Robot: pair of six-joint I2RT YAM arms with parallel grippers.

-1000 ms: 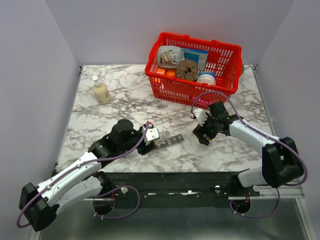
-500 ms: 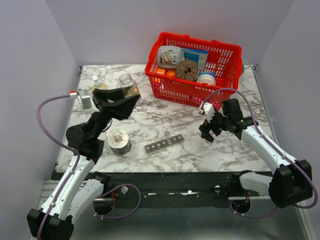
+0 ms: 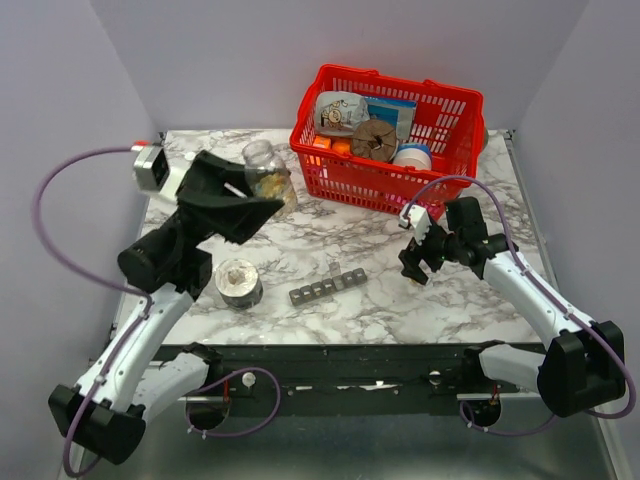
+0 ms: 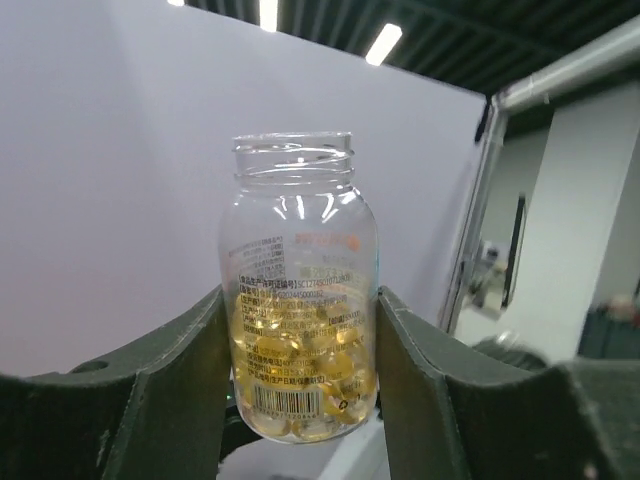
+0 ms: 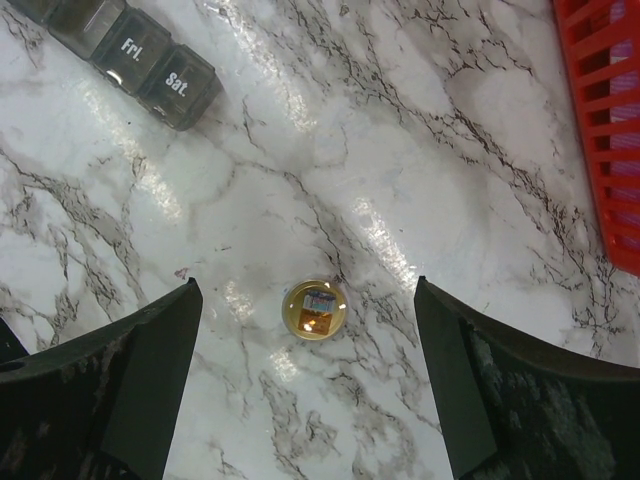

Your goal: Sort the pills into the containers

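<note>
Right hand (image 5: 305,288), spread: its wrist view shows a pill (image 5: 313,308).

Robot lab booth: blank walls (image 3: 300,60) enclose a marble-topped table (image 3: 400,310).

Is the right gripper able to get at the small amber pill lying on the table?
Probably yes: the right gripper hangs open directly above the pill, with only bare table around it.

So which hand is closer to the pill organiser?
Right. The right hand hovers open just right of the organiser; the left hand is raised high, holding the pill bottle.
</note>
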